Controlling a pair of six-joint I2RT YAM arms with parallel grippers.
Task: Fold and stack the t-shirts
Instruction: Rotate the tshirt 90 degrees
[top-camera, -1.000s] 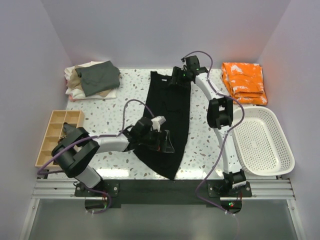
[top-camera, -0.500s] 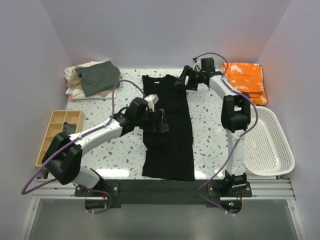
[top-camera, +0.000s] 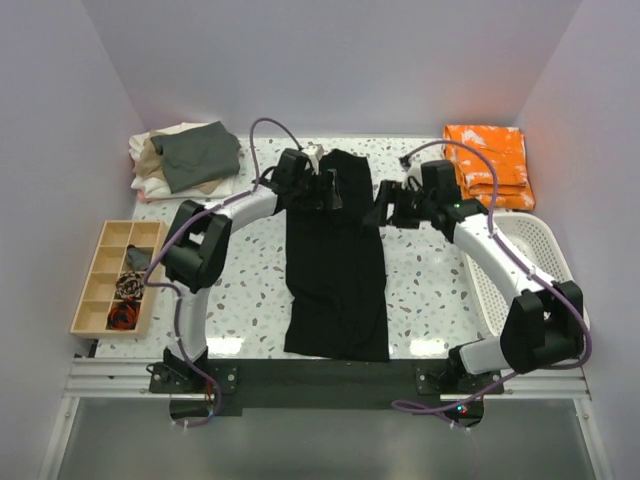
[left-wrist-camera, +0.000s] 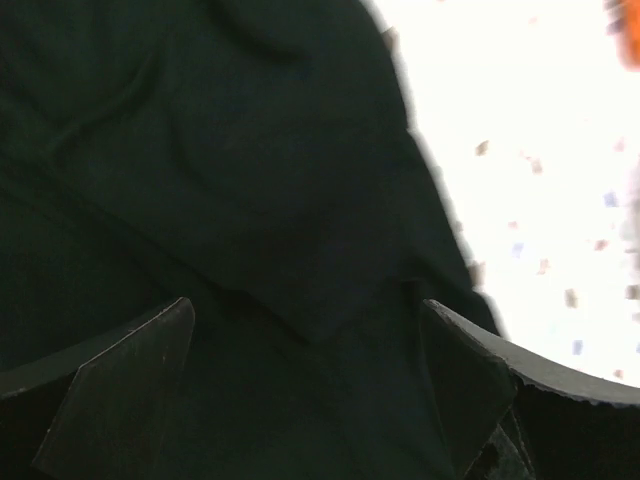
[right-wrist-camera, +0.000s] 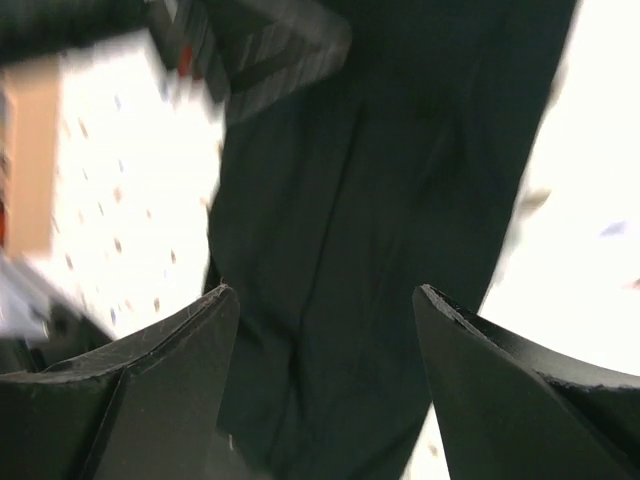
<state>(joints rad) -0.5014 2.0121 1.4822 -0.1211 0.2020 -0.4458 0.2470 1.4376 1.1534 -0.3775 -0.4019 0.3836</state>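
Seen from above, the shirt (top-camera: 335, 270), askew a second earlier, lay as a straight strip from 12 to 6 o'clock on the tabletop (top-camera: 250, 290), left end effector (top-camera: 325, 188) now at its 12 o'clock end, right end effector (top-camera: 383, 212) at its 2 o'clock edge; the left wrist view showed fingers (left-wrist-camera: 120, 390) spread over cloth, holding nothing; the right wrist view the same, so a crosswise fold seemed next.

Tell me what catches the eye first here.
A long black shirt lies as a narrow strip down the middle of the table, with the left hand and right hand open at its far end. A bright orange cloth sits in the far right corner, and a stack of folded shirts in the far left.
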